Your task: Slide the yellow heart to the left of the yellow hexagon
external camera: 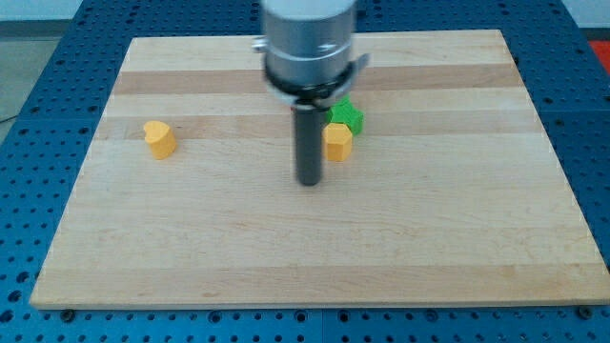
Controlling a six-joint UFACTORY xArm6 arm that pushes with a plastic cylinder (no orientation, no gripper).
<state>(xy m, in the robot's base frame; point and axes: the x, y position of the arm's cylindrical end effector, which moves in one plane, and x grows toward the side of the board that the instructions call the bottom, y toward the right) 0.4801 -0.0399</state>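
A yellow heart block (160, 138) lies alone on the wooden board at the view's left. A yellow hexagon block (337, 141) sits near the middle, touching a green block (347, 115) just above and to its right. My tip (309, 180) rests on the board just left of and slightly below the yellow hexagon, far to the right of the yellow heart. The rod partly hides the hexagon's left edge.
The wooden board (429, 248) lies on a blue perforated table (38, 95). The arm's grey cylindrical body (309, 43) hangs over the board's top middle and hides what lies behind it.
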